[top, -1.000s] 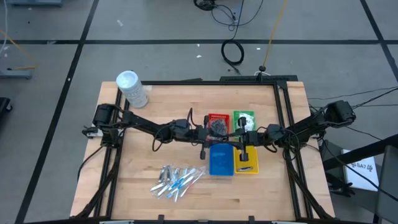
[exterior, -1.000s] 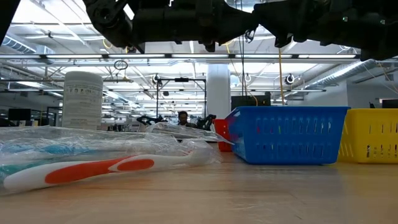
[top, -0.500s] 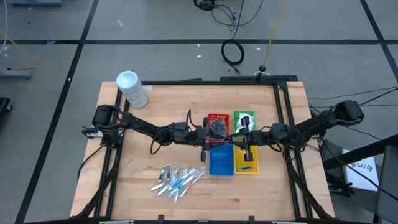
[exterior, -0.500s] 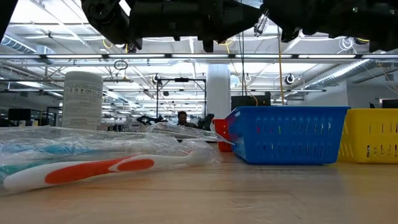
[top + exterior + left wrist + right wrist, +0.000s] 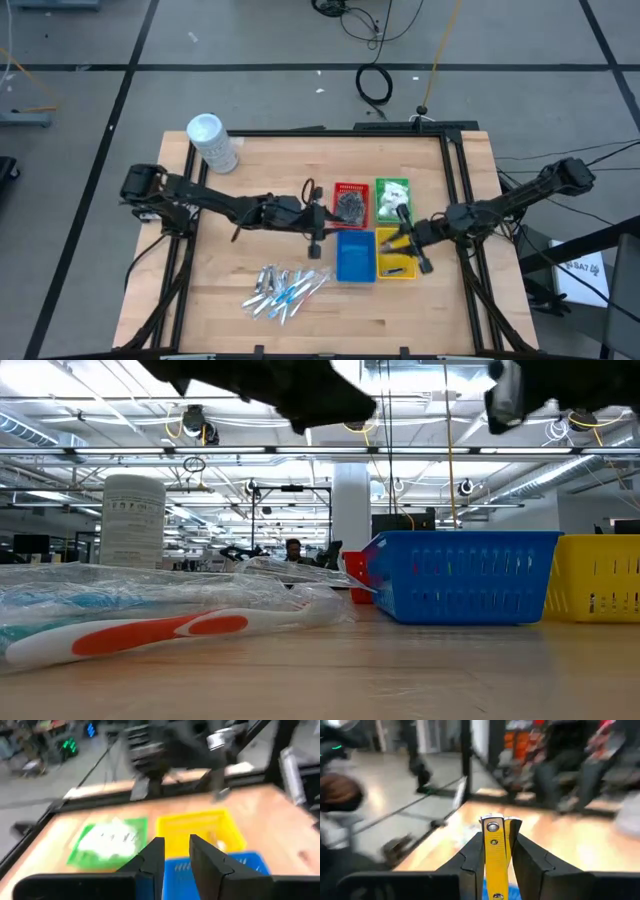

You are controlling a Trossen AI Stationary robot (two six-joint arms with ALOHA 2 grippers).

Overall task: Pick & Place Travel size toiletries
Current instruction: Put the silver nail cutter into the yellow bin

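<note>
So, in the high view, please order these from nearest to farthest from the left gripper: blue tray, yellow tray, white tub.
From the left gripper:
1. Blue tray, just beside it toward the right arm.
2. Yellow tray, beyond the blue one.
3. White tub, at the table's far left corner.

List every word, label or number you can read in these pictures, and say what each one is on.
"BAT": partly cut off, on a white sign on the floor to the table's right.
White tub: rows of small print, too small to read.
Trays, toiletries and both arms: no readable text.
</note>
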